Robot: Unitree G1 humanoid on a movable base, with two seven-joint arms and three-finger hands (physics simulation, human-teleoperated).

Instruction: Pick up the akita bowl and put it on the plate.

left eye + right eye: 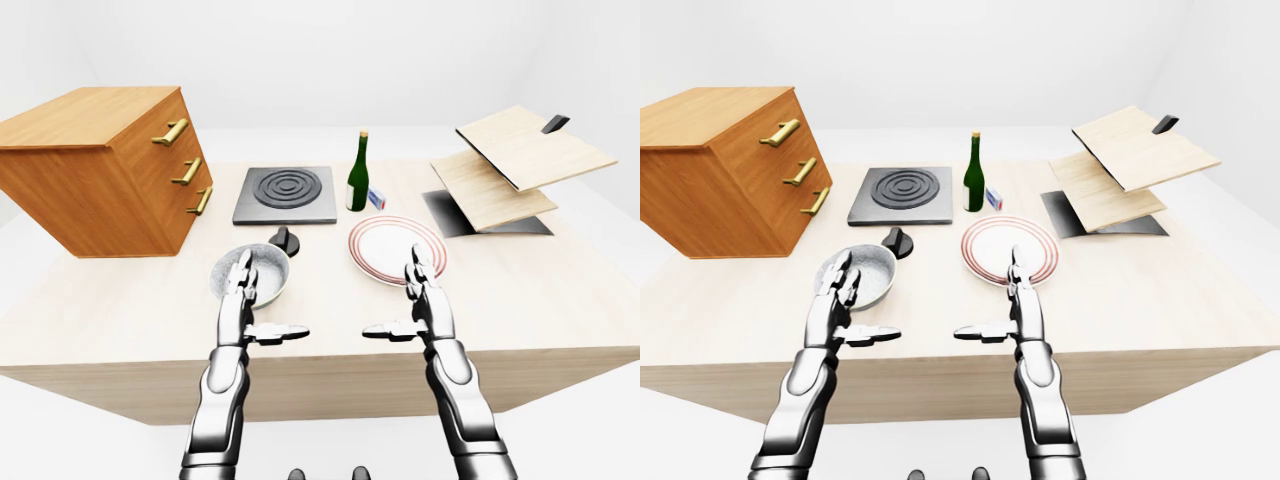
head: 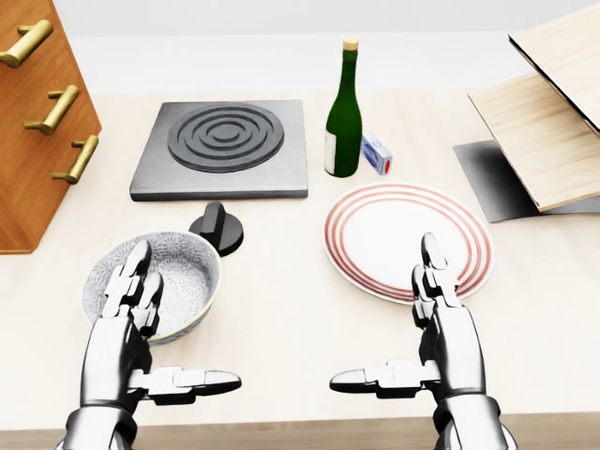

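Note:
The akita bowl (image 2: 178,272), grey with a fine pattern and a pale rim, sits on the table at the left of the head view. My left hand (image 2: 141,323) is open, its fingers overlapping the bowl's near side and its thumb pointing right; whether they touch the bowl I cannot tell. The plate (image 2: 389,234), white with red rings, lies to the right of the bowl. Over the plate's near edge stands my right hand (image 2: 427,323), open, fingers up and thumb pointing left, holding nothing.
A black knob-shaped lid (image 2: 217,228) lies just above the bowl. Beyond are a dark stove plate (image 2: 225,150), a green wine bottle (image 2: 344,117) and a small blue-white box (image 2: 377,154). A wooden drawer cabinet (image 1: 100,165) stands left; wooden boards on a dark stand (image 1: 510,170) stand right.

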